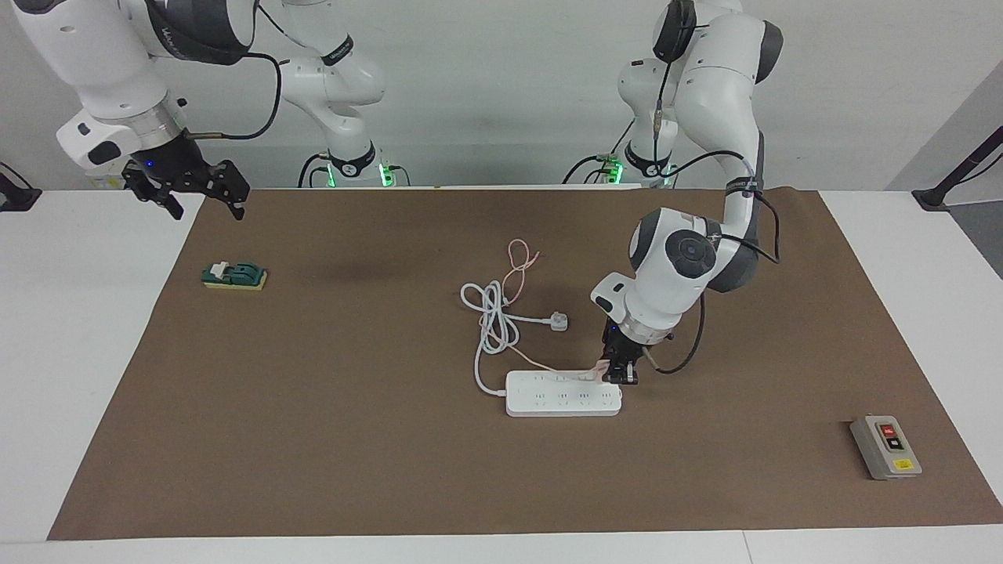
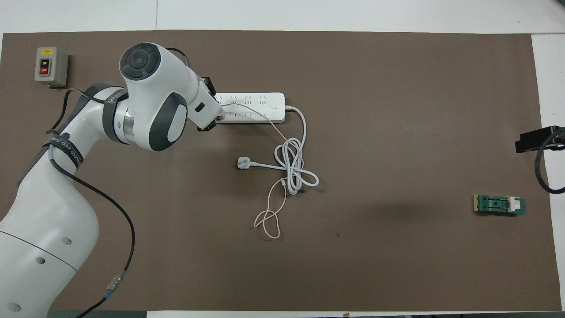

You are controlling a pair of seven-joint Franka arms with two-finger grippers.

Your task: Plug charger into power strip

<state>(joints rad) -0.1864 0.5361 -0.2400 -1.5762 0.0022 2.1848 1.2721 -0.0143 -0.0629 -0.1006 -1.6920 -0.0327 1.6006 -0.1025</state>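
left gripper [image 1: 623, 374] low at centre right of the facing frame, at the power strip's [image 1: 563, 393] end toward the left arm, over the row of sockets nearer the robots. charger [image 1: 599, 369] seen only as a sliver of pale pink at the fingertips; apparently pinched between them, though grip partly hidden by the wrist. in the overhead frame, same pink spot [image 2: 220, 115] at centre left, touching the strip's [image 2: 251, 107] nearer edge. pink cable [image 1: 519, 262] trailing from there across the strip toward lower centre, ending in a loose loop. white plug [image 1: 559, 322] lying unused beside the coiled cord.

right gripper [image 1: 197, 190] waiting at upper left, raised over the mat's side edge, fingers spread, holding nothing.

judged status: charger fetched and brought to the strip; seating not confirmed, prongs and socket hidden. remaining: press home, release, withdraw.

grey switch box [image 1: 885, 447] lower right, green block [image 1: 234, 276] left, both well apart from the work.
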